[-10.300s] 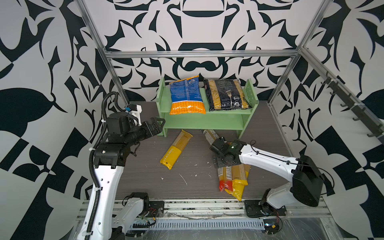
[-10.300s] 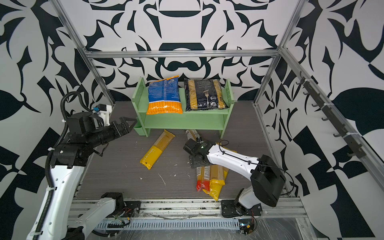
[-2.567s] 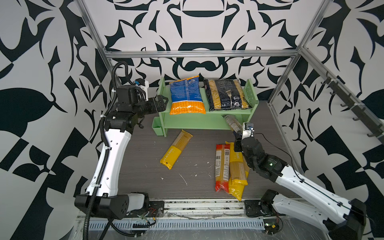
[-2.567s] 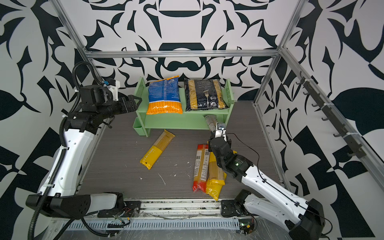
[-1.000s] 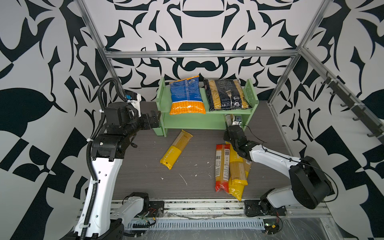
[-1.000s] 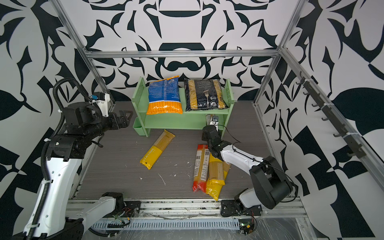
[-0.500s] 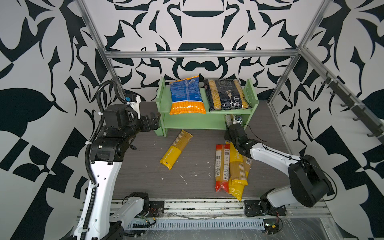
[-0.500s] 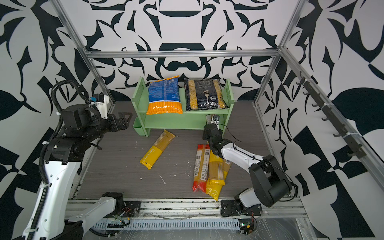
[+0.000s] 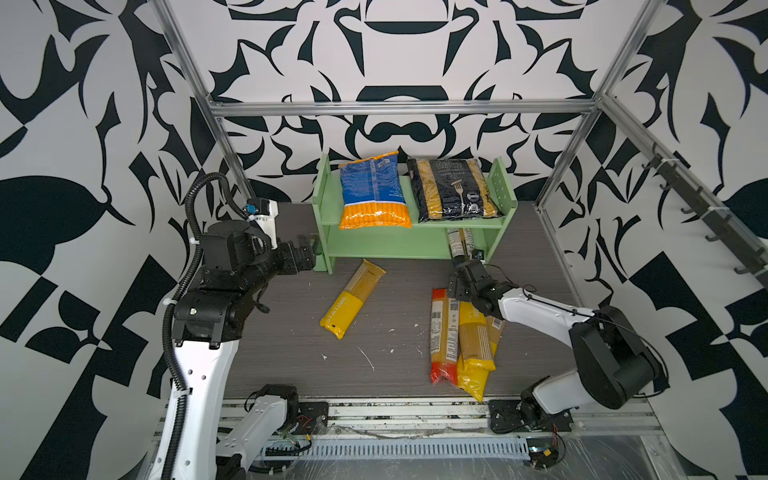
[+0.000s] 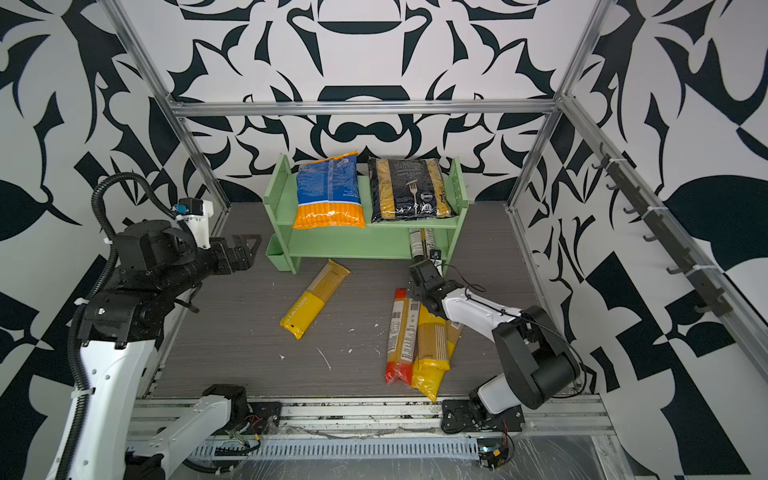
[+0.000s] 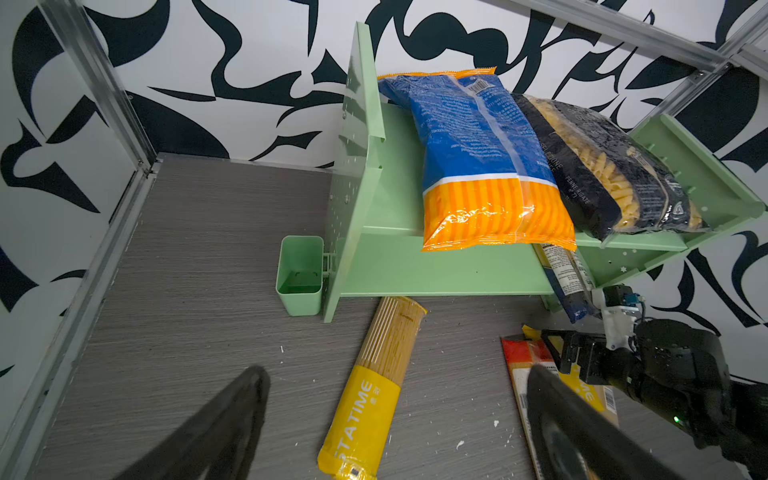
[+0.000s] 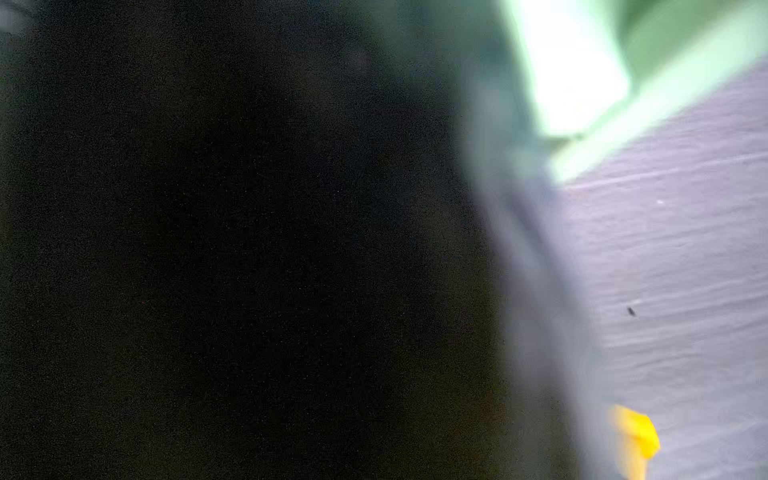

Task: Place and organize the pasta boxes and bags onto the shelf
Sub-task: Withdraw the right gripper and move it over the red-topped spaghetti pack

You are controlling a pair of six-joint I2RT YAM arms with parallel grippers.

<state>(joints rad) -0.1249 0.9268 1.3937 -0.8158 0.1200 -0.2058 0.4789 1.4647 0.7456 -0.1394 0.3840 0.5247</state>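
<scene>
Grey wood-grain floor, crumb-dotted, carries spaghetti packs near the right pincer; its state I cannot tell. Left pincer gapes. Just beyond both stands the shelf, a blue-ended pack inside, before patterned wall.

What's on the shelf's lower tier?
One narrow spaghetti pack at the shelf's right end, front end sticking out. Its rear is hidden under the top tier.
</scene>
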